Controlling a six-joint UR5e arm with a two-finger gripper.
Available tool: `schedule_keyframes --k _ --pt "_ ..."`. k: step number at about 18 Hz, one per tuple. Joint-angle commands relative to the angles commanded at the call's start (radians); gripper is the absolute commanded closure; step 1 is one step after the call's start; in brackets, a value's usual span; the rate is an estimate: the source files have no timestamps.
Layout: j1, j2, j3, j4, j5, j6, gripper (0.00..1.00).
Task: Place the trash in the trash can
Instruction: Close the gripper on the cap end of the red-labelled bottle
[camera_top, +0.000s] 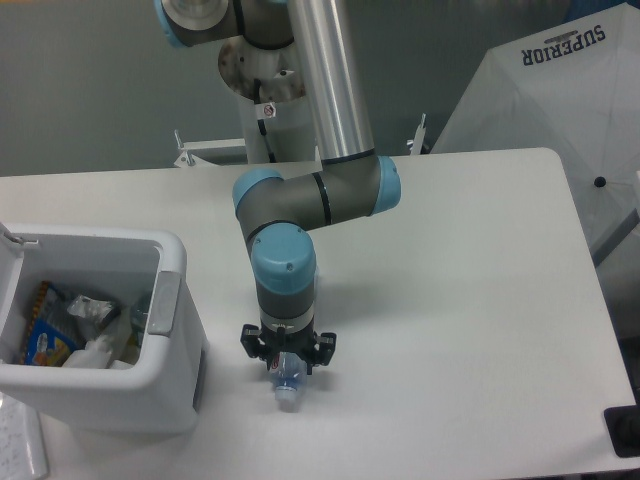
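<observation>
My gripper (288, 362) points straight down at the front middle of the table, its jaws closed against the sides of a clear plastic bottle (287, 385) with a blue patch of label showing. The bottle's capped end sticks out toward the camera, low over the tabletop; I cannot tell whether it touches the table. The white trash can (170, 370), with a grey handle (163, 302) on its side, stands to the left, about a hand's width from the gripper. Another clear bottle (92, 350) lies inside it among other litter; its label is hidden.
The can also holds a colourful wrapper (40, 335) and crumpled plastic. A white umbrella (560, 90) stands beyond the table's back right corner. A dark object (625, 432) sits at the front right edge. The arm's base (262, 90) rises behind the table.
</observation>
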Motion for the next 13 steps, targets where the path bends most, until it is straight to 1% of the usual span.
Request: schedule_keyframes --k 8,10,13 --pt "0.005 0.005 0.000 -0.002 0.000 0.005 0.34" --pt "0.006 0.011 0.000 -0.002 0.000 0.005 0.37" --pt "0.012 0.015 0.000 -0.002 0.000 0.006 0.37"
